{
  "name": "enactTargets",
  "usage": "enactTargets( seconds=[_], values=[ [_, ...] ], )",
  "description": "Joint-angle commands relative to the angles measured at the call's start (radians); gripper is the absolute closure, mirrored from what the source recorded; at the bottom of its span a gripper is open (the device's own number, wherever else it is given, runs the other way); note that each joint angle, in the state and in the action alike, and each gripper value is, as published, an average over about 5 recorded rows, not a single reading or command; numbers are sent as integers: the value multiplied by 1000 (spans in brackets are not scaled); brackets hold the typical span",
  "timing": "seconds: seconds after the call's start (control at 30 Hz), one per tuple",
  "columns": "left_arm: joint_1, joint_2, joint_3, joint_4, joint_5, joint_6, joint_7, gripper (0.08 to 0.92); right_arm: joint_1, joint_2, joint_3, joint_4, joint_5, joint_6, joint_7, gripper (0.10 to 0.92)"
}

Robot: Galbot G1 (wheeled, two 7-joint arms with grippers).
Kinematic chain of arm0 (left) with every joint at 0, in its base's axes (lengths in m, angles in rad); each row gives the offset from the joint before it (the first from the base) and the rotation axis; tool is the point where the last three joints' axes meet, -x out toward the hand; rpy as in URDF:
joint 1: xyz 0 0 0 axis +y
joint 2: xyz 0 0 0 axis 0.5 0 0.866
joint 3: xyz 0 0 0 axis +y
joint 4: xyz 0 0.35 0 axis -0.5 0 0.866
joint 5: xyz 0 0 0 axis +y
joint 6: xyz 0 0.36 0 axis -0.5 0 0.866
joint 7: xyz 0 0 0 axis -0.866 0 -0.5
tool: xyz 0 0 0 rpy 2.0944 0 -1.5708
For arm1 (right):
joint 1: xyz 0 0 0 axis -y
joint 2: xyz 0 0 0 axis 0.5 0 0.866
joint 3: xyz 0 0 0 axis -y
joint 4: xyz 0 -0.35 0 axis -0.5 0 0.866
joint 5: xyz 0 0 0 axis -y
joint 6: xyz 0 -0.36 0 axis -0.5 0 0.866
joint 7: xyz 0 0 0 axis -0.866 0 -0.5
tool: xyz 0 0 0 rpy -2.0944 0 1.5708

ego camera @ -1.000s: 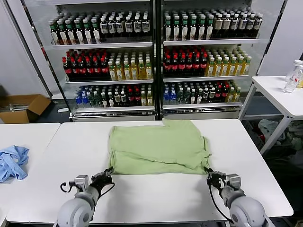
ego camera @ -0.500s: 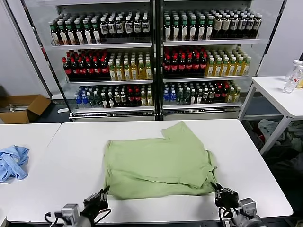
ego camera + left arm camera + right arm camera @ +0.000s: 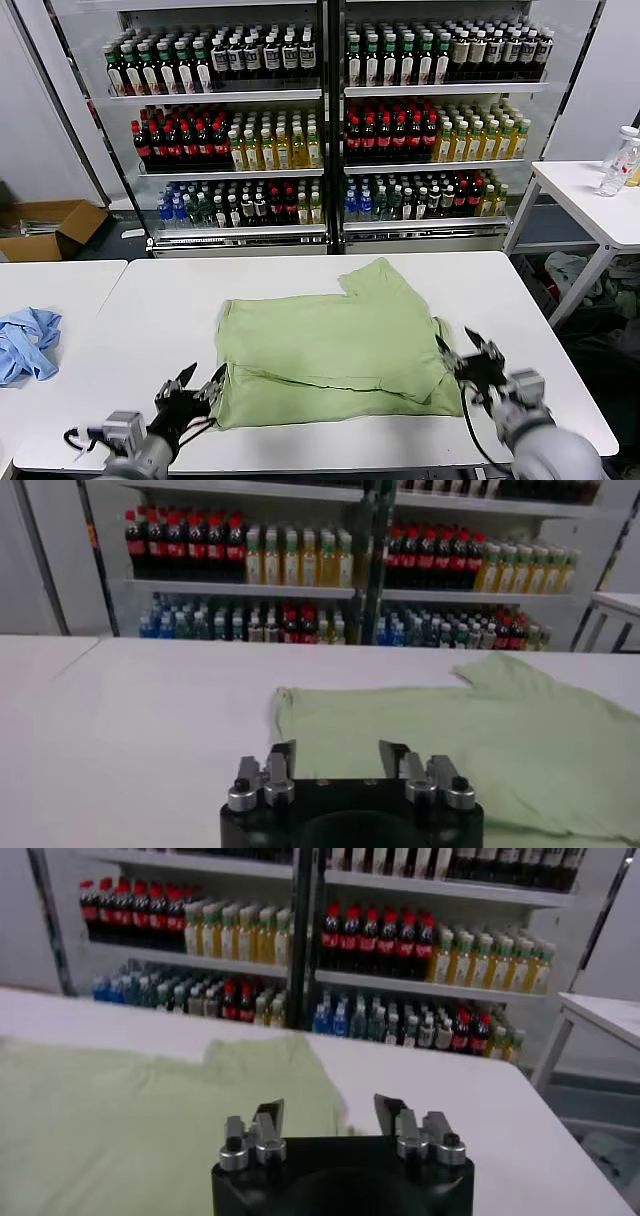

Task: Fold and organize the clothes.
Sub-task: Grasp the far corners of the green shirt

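Note:
The light green T-shirt [image 3: 335, 350] lies on the white table [image 3: 300, 440], its near hem folded up into a double layer; one sleeve points to the far side. No print shows. My left gripper [image 3: 200, 385] is open and empty just off the shirt's near left corner. My right gripper [image 3: 468, 348] is open and empty beside the near right corner. In the left wrist view the shirt [image 3: 450, 735] spreads beyond the open left gripper [image 3: 337, 755]. In the right wrist view the shirt [image 3: 120, 1098] lies past the open right gripper [image 3: 327, 1110].
A light blue cloth [image 3: 25, 342] lies on a second table at the left. Shelves of bottles [image 3: 320, 120] stand behind the table. A small white table [image 3: 590, 195] with bottles stands at the far right. A cardboard box [image 3: 50, 228] sits on the floor, far left.
Both grippers pulled the shirt's near edge toward me, then let go and opened. The shirt now lies nearer the front edge with its hem doubled.

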Motion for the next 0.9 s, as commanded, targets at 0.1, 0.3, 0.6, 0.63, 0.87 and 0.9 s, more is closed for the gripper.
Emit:
enactTargets(
  seconds=[0.1, 0.3, 0.6, 0.63, 0.87, 0.9],
  values=[
    [-579, 9, 235, 539, -33, 7, -28, 255, 686, 190, -352, -647, 33, -27, 11, 212],
    [-710, -35, 307, 754, 20, 5, -24, 180, 799, 291, -404, -951, -23, -3, -18, 203],
    [-776, -71, 312, 888, 35, 6, -34, 177, 829, 395, -384, -1156, -115, 11, -56, 203],
    [-778, -72, 312, 895, 34, 7, -34, 177, 832, 404, -377, -1178, -123, 12, -58, 203],
    [-750, -77, 314, 874, -18, 9, -25, 177, 824, 424, -355, -1240, -140, -2, -80, 203],
    [-744, -76, 315, 866, -26, 9, -21, 177, 821, 423, -355, -1237, -134, -6, -84, 207]
  ],
)
